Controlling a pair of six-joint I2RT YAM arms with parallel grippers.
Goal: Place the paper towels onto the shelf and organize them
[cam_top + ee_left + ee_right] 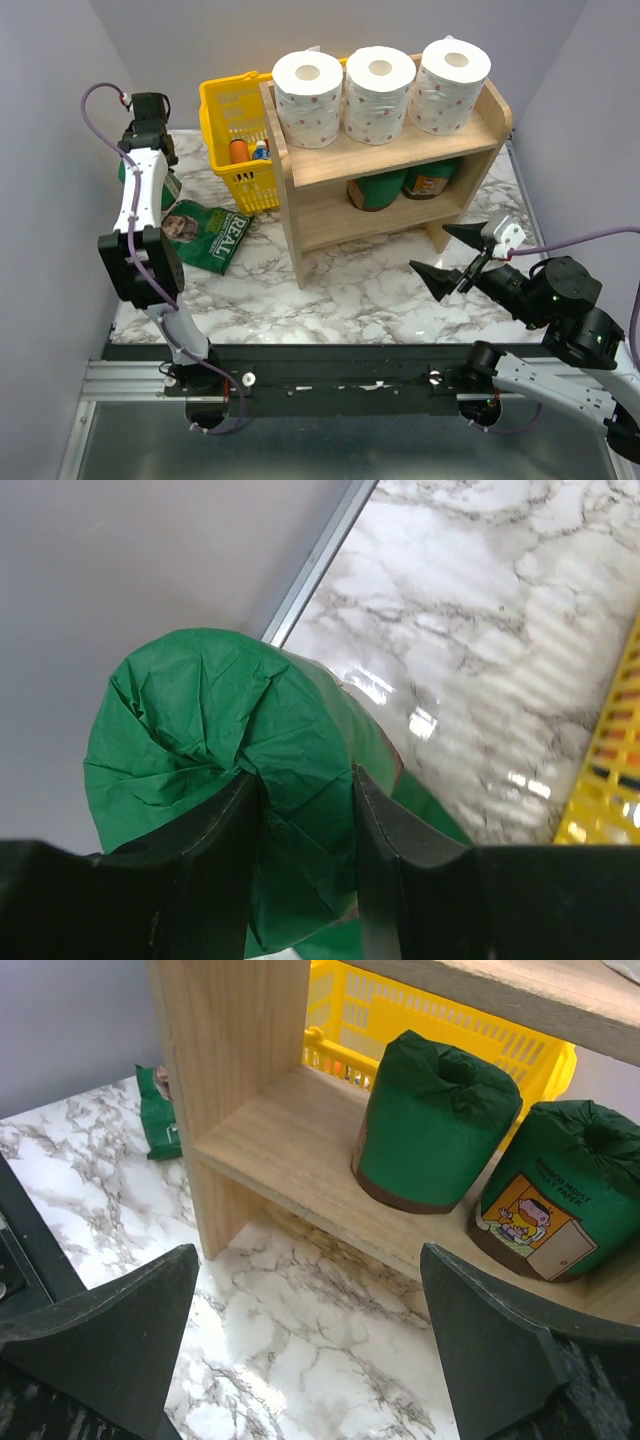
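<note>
**A:** So, what is your left gripper (303, 776) doing?

**B:** Your left arm reaches to the far left corner of the marble table (350, 290), close to the wall and just left of the yellow basket (222, 110). In the wrist view its fingers (215, 825) are drawn in close on the crumpled end of the third green roll (200, 715), and the gathered wrap is pinched between them. You cannot tell whether that roll rests on the table or is lifted off it. It is well apart from the shelf (395, 152).

**A:** And your right gripper (430, 249)?

**B:** Its jaws are spread wide and there is nothing between them. It hovers high over the table in front of the shelf's right end and points toward the lower tier.

**A:** Where are the other paper towels?

**B:** Three white rolls (308, 98) (379, 95) (454, 86) stand upright in a row on the top tier, side by side, with their hollow cores facing up. Two green rolls (432, 1125) (555, 1195) stand on the lower tier toward its right half, just beside each other. The right one shows an orange picture label to your right wrist camera.

**A:** What else is on your table?

**B:** A flat green bag (205, 235) lies between your left arm and the shelf's left side, near the basket. The basket sits just beside the shelf's left rear and holds small bottles (240, 150).
</note>
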